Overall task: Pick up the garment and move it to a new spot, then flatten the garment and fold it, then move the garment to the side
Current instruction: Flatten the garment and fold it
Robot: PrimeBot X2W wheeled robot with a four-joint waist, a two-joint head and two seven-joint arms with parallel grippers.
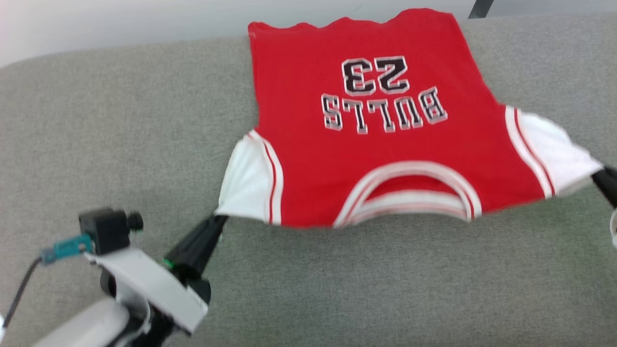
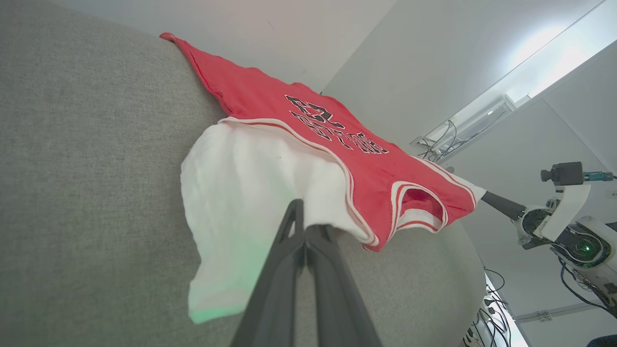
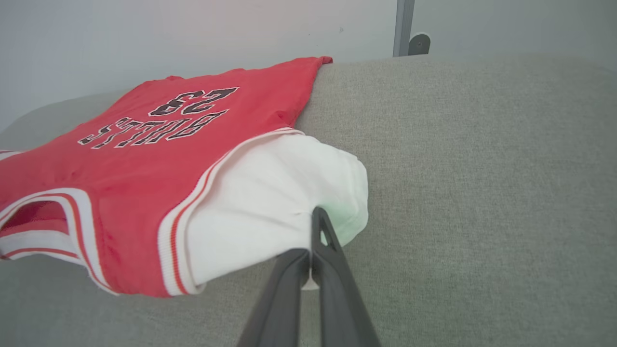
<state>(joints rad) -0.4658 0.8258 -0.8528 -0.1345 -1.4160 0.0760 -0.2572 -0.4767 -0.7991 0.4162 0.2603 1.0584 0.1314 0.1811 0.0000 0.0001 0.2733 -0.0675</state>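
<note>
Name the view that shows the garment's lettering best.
Head view: the garment faces the camera, its lettering whole though upside down. Both wrist views catch it slanted, small and foreshortened.

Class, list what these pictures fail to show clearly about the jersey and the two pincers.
1. Right pincer: head view, cut off by the right edge.
2. Left pincer: head view, tips hidden under the garment's white sleeve.
3. Garment's underside: all views, hidden against the grey cushion.
4. Lettering: left wrist view, too slanted to read.

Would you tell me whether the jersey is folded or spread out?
Spread out: the garment shows its whole lettered front, white sleeves stretched outward.
</note>
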